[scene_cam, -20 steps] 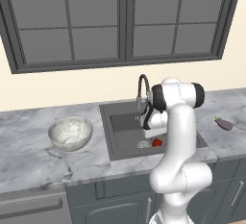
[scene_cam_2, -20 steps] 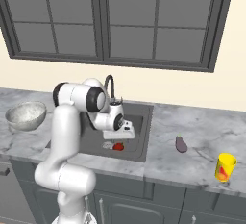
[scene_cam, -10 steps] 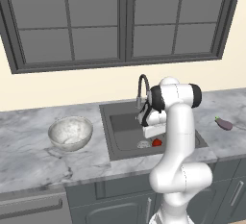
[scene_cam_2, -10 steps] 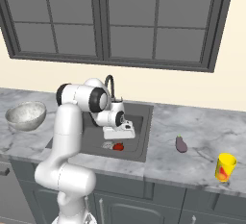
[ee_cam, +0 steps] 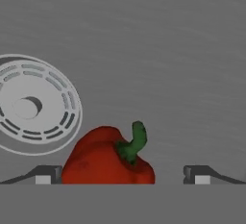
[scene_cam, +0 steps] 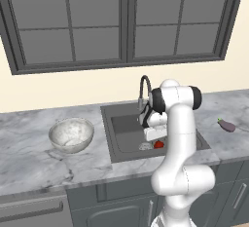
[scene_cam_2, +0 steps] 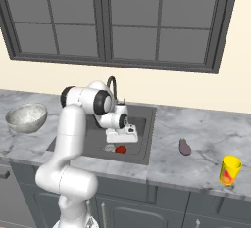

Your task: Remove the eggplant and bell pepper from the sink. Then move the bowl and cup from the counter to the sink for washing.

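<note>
2 base views flank sink point(scene_cam: 127, 129); hand view close above.

bell pepper point(ee_cam: 106, 158): small, bright red, green stem curling up; lies on the sink floor just beside the round whitish drain.
eggplant point(scene_cam_2: 185, 146): small, purple, oblong; lies on the surface to the right of the sink, well apart from the cup.
sink point(scene_cam: 125, 125): dark grey recessed basin.
bowl point(scene_cam: 71, 135): large, white-grey marbled, upright on the surface left of the sink.
cup point(scene_cam_2: 229, 170): yellow, upright near the surface's front edge, far right.
surface point(scene_cam: 29, 150): grey-and-white veined marble.
</note>
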